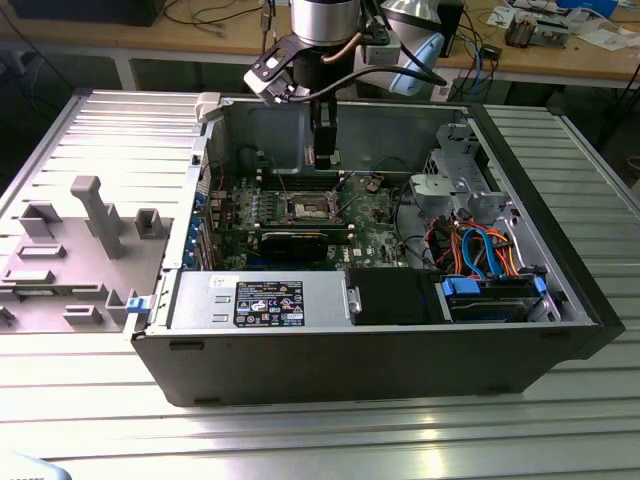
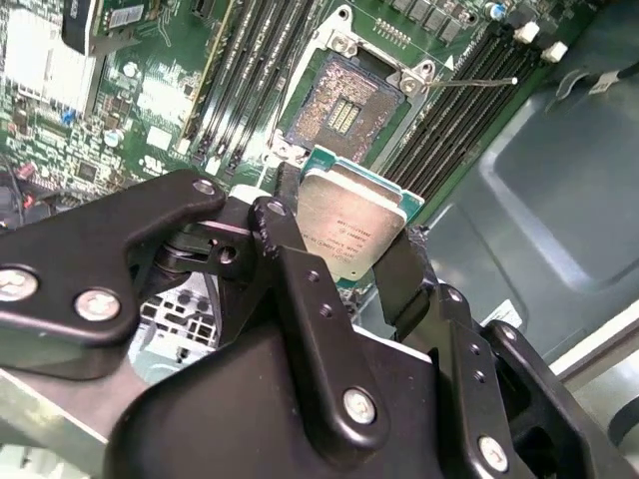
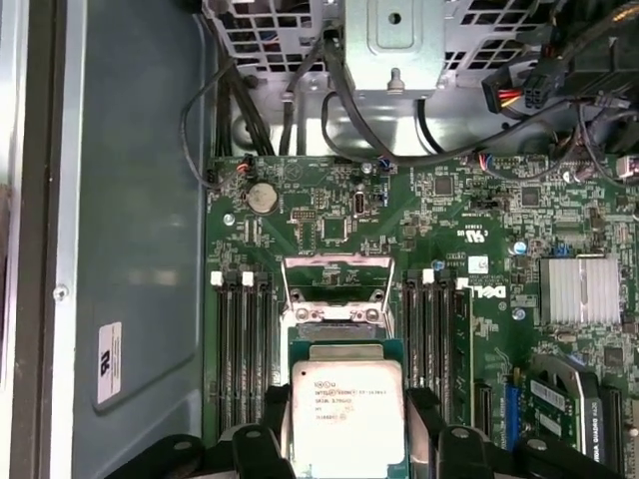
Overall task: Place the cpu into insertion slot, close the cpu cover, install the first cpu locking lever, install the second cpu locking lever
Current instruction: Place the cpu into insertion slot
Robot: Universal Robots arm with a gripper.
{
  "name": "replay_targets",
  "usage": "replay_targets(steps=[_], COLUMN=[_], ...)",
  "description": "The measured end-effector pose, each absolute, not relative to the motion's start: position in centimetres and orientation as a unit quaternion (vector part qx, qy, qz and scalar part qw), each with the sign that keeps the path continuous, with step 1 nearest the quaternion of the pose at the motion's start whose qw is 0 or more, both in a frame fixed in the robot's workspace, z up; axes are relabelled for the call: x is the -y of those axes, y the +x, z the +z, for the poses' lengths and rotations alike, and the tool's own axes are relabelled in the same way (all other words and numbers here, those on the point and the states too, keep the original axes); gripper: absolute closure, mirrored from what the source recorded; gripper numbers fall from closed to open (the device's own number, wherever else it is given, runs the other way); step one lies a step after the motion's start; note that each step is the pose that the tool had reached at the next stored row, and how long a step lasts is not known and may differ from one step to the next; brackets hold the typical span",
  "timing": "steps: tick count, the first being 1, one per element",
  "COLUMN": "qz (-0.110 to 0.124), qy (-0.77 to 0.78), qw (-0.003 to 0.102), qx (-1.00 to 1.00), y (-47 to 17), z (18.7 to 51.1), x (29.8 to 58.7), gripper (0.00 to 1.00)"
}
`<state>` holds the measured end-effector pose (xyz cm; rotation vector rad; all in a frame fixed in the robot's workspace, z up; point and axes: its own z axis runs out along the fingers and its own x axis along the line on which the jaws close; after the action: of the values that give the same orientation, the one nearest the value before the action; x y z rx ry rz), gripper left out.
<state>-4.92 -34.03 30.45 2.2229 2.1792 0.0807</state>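
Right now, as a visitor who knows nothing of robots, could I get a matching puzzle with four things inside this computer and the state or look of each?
Things:
1. cpu
2. cpu cover
3. insertion slot
4. coin battery

States:
A. swung up, open
B. round and silvery
C. clamped in the gripper, above the board
D. empty, contacts exposed

Pairs: 1-C, 2-A, 3-D, 4-B.

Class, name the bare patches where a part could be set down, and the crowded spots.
Free: ribbed table in front of the case. Crowded: the cables, and the socket near the gripper holding the cpu.
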Motion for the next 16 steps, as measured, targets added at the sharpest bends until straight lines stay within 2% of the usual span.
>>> replay_targets(steps=[16], qz=[0.026], qy=[0.695], qw=[0.013], qx=[-0.718], y=[-4.96], z=[30.34], x=[34.03], gripper=[0.45])
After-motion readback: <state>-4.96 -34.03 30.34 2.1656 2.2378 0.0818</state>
